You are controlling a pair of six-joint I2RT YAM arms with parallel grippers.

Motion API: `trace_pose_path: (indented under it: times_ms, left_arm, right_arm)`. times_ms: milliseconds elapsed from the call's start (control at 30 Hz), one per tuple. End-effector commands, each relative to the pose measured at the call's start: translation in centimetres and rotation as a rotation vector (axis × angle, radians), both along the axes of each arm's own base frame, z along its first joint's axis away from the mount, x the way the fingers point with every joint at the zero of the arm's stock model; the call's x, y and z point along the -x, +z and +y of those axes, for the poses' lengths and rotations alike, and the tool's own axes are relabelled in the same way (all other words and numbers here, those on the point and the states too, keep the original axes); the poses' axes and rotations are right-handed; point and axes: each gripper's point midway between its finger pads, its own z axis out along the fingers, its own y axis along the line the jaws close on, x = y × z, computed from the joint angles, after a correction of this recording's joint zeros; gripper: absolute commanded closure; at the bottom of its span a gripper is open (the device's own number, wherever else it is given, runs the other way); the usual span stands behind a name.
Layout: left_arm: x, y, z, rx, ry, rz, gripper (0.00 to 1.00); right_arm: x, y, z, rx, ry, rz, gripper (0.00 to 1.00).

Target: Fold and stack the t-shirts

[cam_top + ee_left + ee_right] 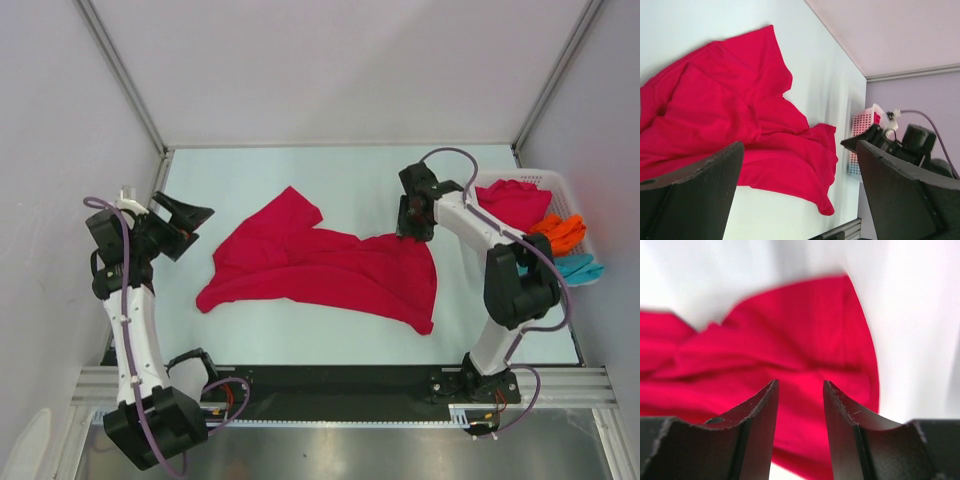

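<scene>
- A crumpled crimson red cloth t-shirt [320,265] is spread on the pale table [300,170]. Its long axis runs across the table from the left arm's side to the right arm's side.
- The right end effector [409,230] is held directly over the far right corner of this shirt. In its wrist view the red cloth [805,340] fills the space just below and ahead of the fingers.
- The right end effector [800,385] is shown with only a narrow gap between its fingers. No cloth is seen caught in that gap.
- The left end effector [197,226] is spread wide and carries nothing. It sits clear of the cloth, off the shirt's left end.
- From the left end effector [797,150] the shirt [730,115] lies ahead and below, stretching away toward the other arm.
- The right arm is judged the nearer, so the coming grasp would seem to turn on that far right corner lying straight beneath its fingers.
- Beyond the right end effector, a white slatted plastic basket [560,185] holds a second crimson shirt [515,200], a bright orange shirt [560,232] and a teal blue shirt [580,267].
- No brand, label or readable writing can be made out.
</scene>
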Motion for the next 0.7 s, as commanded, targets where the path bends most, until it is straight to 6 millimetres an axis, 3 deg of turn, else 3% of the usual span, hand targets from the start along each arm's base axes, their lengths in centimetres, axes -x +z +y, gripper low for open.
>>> trace_pose_path:
  times_ms: [0, 667]
  left_arm:
    - [0.4, 0.9, -0.7, -0.008, -0.032, -0.055, 0.00]
    - [-0.2, 0.2, -0.4, -0.014, -0.038, -0.031, 0.00]
  right_arm:
    - [-2.7, -0.3, 0.9, -0.004, 0.054, -0.019, 0.54]
    - [-4.0, -6.0, 0.4, 0.024, 0.056, 0.082, 0.58]
